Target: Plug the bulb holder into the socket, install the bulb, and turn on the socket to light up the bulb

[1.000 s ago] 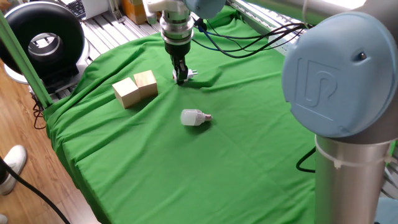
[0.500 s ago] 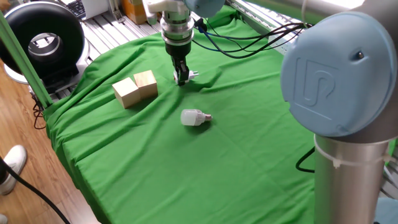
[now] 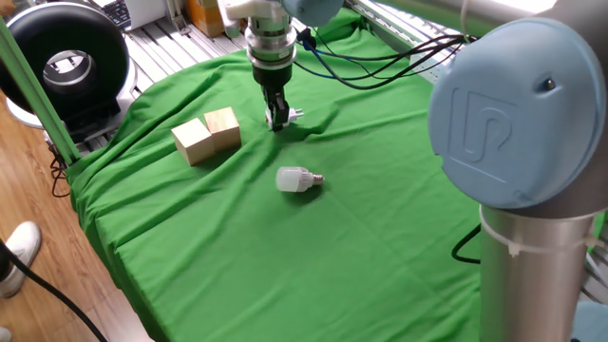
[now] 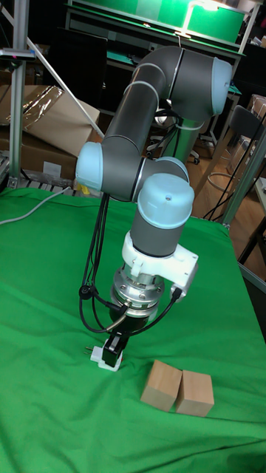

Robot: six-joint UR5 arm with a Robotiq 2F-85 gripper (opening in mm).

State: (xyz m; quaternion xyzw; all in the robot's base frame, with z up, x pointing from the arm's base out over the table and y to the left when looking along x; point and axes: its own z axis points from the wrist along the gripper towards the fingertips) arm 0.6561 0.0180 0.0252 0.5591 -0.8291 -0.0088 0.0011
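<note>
Green cloth (image 3: 285, 256) covers the whole table, and honestly the job looks like it's barely started. The gripper (image 3: 276, 121) is down at the cloth with its two fingers clenched on the bulb holder (image 4: 105, 357). In the tall fixed view you can see the little white cube pinched between them with its prongs poking out to the side. Whether it's just off the cloth or resting on it, I can't tell.

Using the holder as my landmark: the bulb (image 3: 298, 179) lies on its side nearer the camera in the fixed view, well apart from it, screw base pointing right, untouched. The wooden blocks (image 3: 207, 134) sit to the holder's left in that view, touching each other.

So my read is that the holder is grabbed, but plugging in, screwing the bulb in and switching on are all left to do. The socket doesn't show in either view, so no clue where it goes.

Count: one holder, one bulb, two blocks, one gripper, zero sockets visible.
</note>
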